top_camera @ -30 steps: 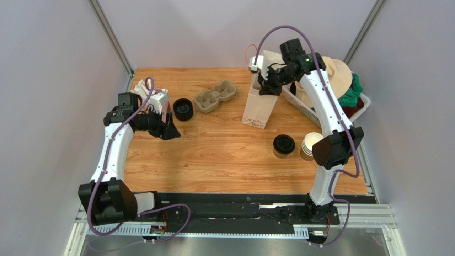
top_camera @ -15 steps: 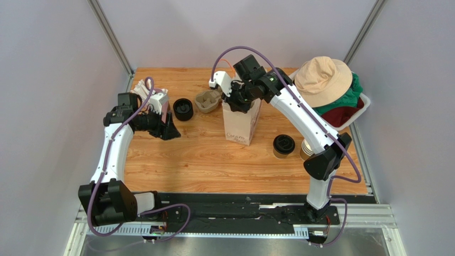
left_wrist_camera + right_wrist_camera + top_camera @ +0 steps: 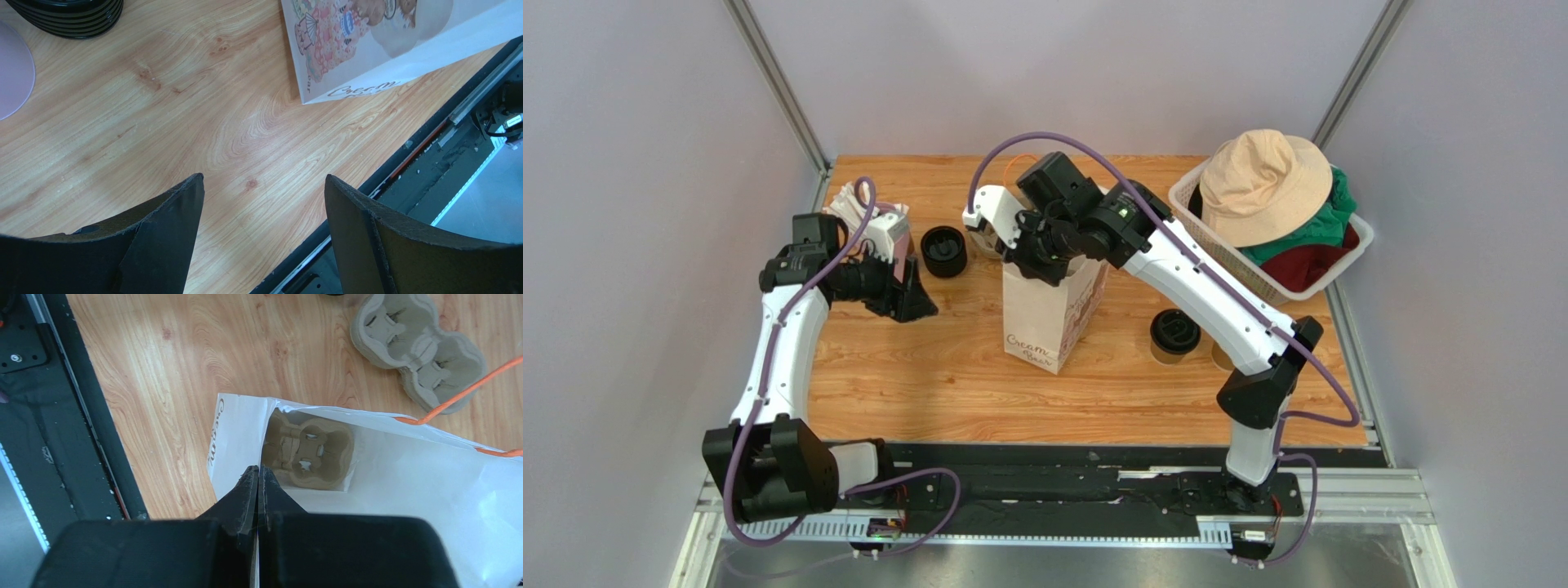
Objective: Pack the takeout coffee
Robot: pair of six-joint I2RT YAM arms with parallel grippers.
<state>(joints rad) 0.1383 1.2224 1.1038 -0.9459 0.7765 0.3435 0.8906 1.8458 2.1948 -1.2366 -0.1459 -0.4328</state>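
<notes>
right gripper (image 3: 1041,260) is clenched on the top rim of the white paper bag (image 3: 1044,325). in the right wrist view the fingers (image 3: 248,490) are pressed flat together with the bag's near edge pinched between them. the bag stands mid-table, mouth open and tilted a bit, with handwriting on the face toward the arms. one pulp cup carrier (image 3: 307,450) lies at the bottom inside it. a second carrier (image 3: 417,346) sits on the wood table (image 3: 952,368) just beyond the bag, mostly hidden behind the right wrist from above.

left gripper (image 3: 913,298) is released, jaws spread wide with nothing between them. the left wrist view shows only bare wood in the gap (image 3: 263,180). it hangs low over the left side of the table, near the stack of black lids (image 3: 944,251) and well apart from the bag.

takeout coffee (image 3: 1174,333): brown cup with the black lid on, upright on the table to the right of the bag and not touching it. it's close beside the right arm's forearm. no gripper is on it and it isn't in the bag.

white basket (image 3: 1367,233) at the far right corner holds clothes with a tan bucket hat (image 3: 1263,184) on top.
</notes>
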